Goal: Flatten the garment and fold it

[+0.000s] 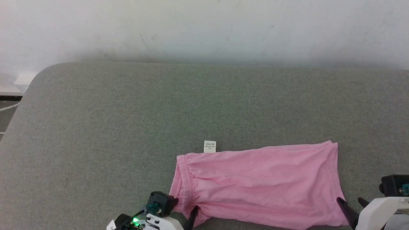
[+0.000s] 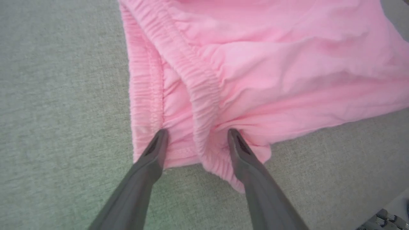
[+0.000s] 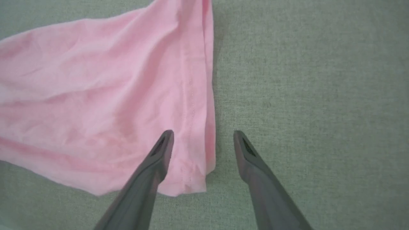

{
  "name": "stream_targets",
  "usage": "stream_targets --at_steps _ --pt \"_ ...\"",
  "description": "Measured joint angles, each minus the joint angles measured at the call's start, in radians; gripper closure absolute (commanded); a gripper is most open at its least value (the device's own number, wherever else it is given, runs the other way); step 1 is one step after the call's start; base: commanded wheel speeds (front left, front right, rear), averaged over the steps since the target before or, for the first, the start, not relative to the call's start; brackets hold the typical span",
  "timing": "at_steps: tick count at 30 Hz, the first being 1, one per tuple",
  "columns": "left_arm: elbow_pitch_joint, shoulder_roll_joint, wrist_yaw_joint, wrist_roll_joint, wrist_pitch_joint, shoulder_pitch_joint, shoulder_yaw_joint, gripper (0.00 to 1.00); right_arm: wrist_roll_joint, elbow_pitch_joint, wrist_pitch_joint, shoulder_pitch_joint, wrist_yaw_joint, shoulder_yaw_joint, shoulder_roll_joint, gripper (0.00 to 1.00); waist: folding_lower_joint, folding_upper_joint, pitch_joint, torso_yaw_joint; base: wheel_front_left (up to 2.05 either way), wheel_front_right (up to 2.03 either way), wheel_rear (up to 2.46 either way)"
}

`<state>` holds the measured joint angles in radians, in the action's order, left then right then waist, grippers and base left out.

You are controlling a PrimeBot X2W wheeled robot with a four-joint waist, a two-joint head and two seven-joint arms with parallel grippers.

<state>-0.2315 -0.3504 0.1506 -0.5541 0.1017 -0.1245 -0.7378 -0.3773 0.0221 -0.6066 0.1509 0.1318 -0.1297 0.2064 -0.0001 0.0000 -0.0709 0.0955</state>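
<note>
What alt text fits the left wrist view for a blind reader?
Pink shorts lie on a grey-green surface, gathered waistband nearest the camera. The left tool stands open, its dark fingers straddling the waistband's upper fold.

One garment [image 1: 258, 182] at five o'clock on one bench [image 1: 127, 111]; one white label [image 1: 210, 146]; two hands, left hand [image 2: 196, 132] and right hand [image 3: 203, 132], two fingers [image 2: 150, 159] each.

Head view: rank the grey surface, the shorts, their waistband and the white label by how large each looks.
Largest to smallest:
1. Grey surface
2. Shorts
3. Waistband, a narrow gathered strip at the shorts' left end
4. Label, plainly the smallest
</note>
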Motion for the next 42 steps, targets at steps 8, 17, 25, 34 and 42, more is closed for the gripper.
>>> stream_targets --at_steps 8,17,25,34,42 --pt "0.112 -0.025 0.016 -0.020 -0.109 0.026 0.063 0.00 0.008 0.038 0.035 -0.034 0.000 -0.022 0.020 0.00 0.0000 0.0000 0.026 0.020 0.00 0.00 0.00" --pt "0.196 -0.012 0.097 0.066 -0.358 0.035 0.228 0.00 0.001 -0.048 0.069 -0.075 0.000 -0.017 0.037 0.00 0.0000 0.0000 0.030 0.047 0.00 0.00 0.00" --pt "0.329 0.072 0.115 0.327 -0.359 0.109 0.416 0.00 -0.012 -0.143 0.060 -0.107 0.000 -0.006 0.047 0.00 0.0000 0.0000 0.009 0.063 0.00 0.00 0.00" --pt "0.326 0.098 0.116 0.495 -0.359 0.158 0.448 0.00 -0.055 -0.238 0.045 -0.130 0.000 0.012 0.048 0.00 0.0001 0.0000 -0.014 0.083 0.00 0.00 0.00" --pt "0.326 0.127 0.105 0.503 -0.359 0.162 0.452 0.00 -0.091 -0.266 0.044 -0.155 -0.002 0.062 0.072 1.00 0.0000 0.0000 -0.037 0.100 0.00 0.00 0.00"
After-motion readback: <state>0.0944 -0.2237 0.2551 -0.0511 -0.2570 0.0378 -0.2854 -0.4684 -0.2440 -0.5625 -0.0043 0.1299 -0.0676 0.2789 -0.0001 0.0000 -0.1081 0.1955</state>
